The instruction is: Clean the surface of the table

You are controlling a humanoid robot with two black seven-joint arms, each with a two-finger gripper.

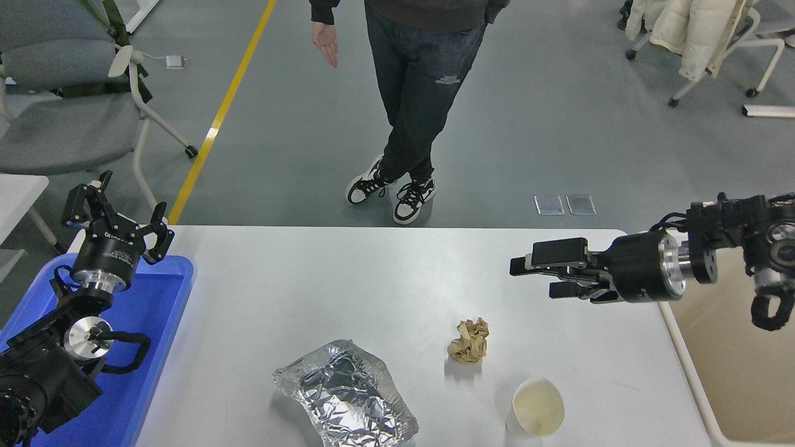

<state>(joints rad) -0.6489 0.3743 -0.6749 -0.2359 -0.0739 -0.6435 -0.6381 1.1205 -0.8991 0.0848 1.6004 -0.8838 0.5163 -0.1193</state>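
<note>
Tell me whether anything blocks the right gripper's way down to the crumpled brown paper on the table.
Nothing visible does. The right gripper hangs above the table surface, up and to the right of the crumpled brown paper, with bare white tabletop between them. The paper cup and foil tray lie nearer the camera.

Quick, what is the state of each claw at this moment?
Left claw: open, holding nothing, parked above the blue tray.
Right claw: open, holding nothing, above the table surface.
</note>
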